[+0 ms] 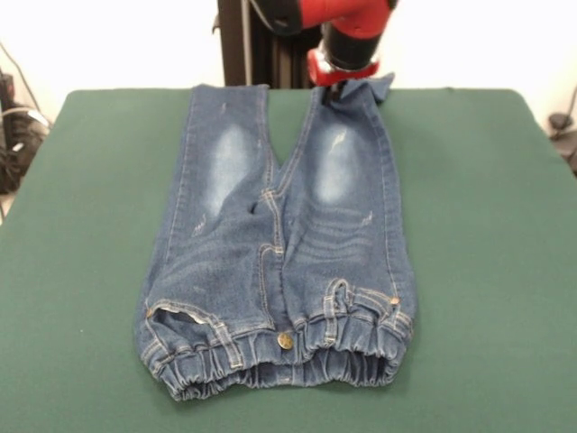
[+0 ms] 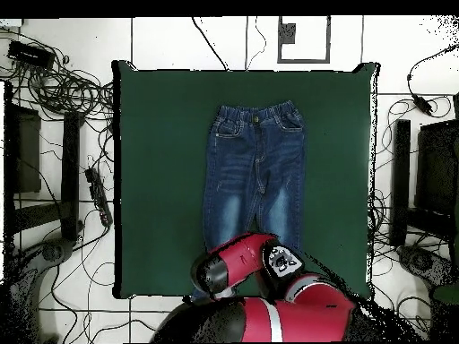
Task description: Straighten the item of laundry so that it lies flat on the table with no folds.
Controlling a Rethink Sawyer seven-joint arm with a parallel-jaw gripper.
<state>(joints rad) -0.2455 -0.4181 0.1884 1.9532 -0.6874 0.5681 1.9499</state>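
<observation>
The blue denim jeans (image 1: 279, 244) lie front side up in the middle of the green table (image 1: 487, 234). The gathered waistband with its metal button is towards the camera and both legs reach to the far edge. My gripper (image 1: 341, 87) comes down at the far edge onto the hem of the leg on the picture's right. It is shut on that hem, and the cloth there stands up a little. The other leg lies flat. In the overhead view the jeans (image 2: 255, 166) show on the table (image 2: 152, 179), but the red arm (image 2: 238, 269) hides the leg ends and the gripper.
The black pedestal (image 1: 248, 45) stands behind the table's far edge. Cables and dark equipment (image 2: 63, 134) lie on the tiled floor on both sides of the table. Bare green tabletop lies on both sides of the jeans.
</observation>
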